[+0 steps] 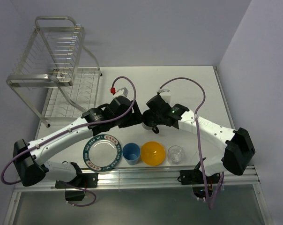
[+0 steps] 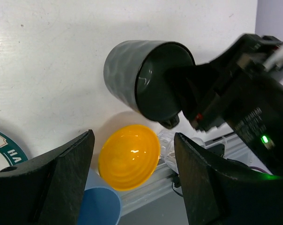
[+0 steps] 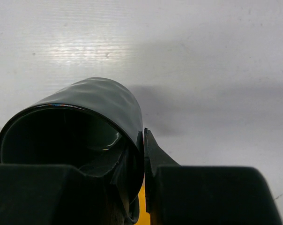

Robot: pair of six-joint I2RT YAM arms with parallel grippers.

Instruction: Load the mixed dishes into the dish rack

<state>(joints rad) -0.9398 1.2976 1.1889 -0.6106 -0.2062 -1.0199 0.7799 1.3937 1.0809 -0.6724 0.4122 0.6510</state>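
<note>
Top view: dish rack (image 1: 57,70) stands at 10 o'clock on the white counter (image 1: 193,89), chrome wire, both tiers bare. Both arms meet mid-counter. The right hand (image 1: 150,124) carries the dark green-grey mug (image 1: 146,126), and the left hand (image 1: 134,117) sits just beside it at 9 o'clock. In a row at 6 o'clock, near the front rail, are the white plate (image 1: 102,153), light blue cup (image 1: 131,153), orange-yellow bowl (image 1: 153,153) and small clear glass (image 1: 175,154).

Left wrist view: left hand (image 2: 133,138) spread wide and empty. The mug (image 2: 132,75) lies tipped on its side at 12 o'clock, mouth toward the right hand (image 2: 188,110). It looks clear of the counter, though the angle makes this unsure. Bowl (image 2: 130,157) and cup (image 2: 99,206) show below.

Right wrist view: right hand (image 3: 140,154) pinched narrow on the mug's (image 3: 85,117) rim wall, one finger inside, one outside.

Judgement: this looks like a pass toward the rack side. The left hand should close squarely round the mug body before the rim pinch lets go, and the mug should be kept high over the row. The rim grip is thin and the glaze is likely slick.

Counter matte white with soft glare. Plain lilac walls meet at corners at 11 and 1 o'clock.
</note>
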